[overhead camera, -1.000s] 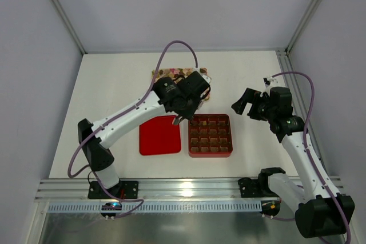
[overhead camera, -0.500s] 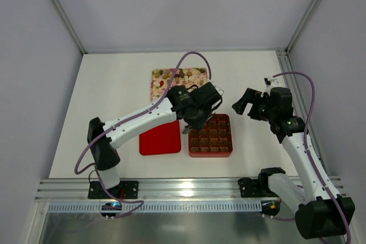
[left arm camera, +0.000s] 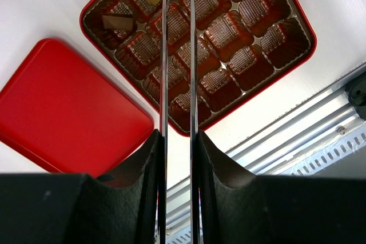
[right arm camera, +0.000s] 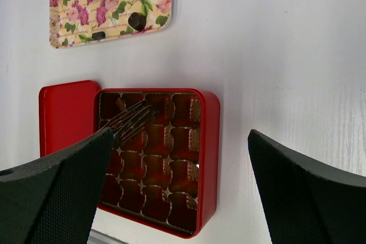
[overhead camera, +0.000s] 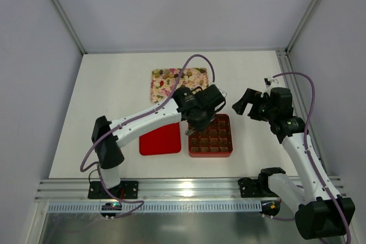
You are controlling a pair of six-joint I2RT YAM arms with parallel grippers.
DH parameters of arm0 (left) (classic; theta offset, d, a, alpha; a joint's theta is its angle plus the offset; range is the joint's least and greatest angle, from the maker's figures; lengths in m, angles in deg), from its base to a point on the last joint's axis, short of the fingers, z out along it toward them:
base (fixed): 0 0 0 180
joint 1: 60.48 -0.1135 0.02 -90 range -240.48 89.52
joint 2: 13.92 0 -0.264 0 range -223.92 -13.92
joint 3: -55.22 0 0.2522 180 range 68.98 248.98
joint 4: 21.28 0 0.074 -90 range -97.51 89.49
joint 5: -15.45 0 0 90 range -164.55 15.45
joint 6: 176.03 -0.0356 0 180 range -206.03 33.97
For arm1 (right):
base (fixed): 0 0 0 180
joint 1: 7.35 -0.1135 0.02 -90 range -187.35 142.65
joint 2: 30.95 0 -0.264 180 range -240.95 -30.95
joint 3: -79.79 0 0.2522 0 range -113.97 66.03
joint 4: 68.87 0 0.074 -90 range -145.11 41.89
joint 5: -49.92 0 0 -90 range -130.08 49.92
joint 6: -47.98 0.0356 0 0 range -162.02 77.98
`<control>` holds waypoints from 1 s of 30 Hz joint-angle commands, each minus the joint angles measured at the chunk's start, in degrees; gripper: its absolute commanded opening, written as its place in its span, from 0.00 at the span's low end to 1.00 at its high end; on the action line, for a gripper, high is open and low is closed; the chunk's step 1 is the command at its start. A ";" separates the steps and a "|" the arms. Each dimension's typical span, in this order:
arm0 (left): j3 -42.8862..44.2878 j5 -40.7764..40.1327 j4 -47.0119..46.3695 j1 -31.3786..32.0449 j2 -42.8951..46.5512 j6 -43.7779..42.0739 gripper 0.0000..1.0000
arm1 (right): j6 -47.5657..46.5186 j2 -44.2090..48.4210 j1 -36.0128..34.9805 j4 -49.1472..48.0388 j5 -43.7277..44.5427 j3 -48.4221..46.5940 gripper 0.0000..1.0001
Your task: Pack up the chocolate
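Packing table, seen from the near edge: the lid (overhead camera: 160, 139) lies just left of the open box (overhead camera: 210, 155); the tray (overhead camera: 153, 87), strewn with chocolate (overhead camera: 171, 75), sits behind it. Two pieces (left arm camera: 119, 22) rest in the box's far-left cells. The left gripper (right arm camera: 150, 112) hangs above that corner, metal tongs between its fingertips; the right gripper (overhead camera: 242, 104) stands behind-right, apart.

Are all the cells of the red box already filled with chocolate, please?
No, the left wrist view shows only two chocolate pieces in the red box, and the other visible cells are empty.
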 commanded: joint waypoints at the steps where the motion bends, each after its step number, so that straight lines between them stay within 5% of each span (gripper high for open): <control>1: -0.06 0.34 -1.94 0.30 -0.28 0.62 0.25 | -0.73 0.99 -0.04 -0.70 0.33 -0.64 1.00; 14: 0.47 -0.36 -2.03 0.21 -0.45 0.36 0.40 | -0.46 1.17 0.05 -0.70 0.16 -0.55 1.00; 26: 4.68 -3.17 -0.98 -0.14 1.83 0.09 0.43 | -0.46 1.43 0.05 -0.61 0.42 -1.08 1.00; 30: 6.80 -5.20 0.35 -5.22 1.92 0.88 0.43 | -0.29 1.34 0.05 -0.53 -0.02 -1.17 1.00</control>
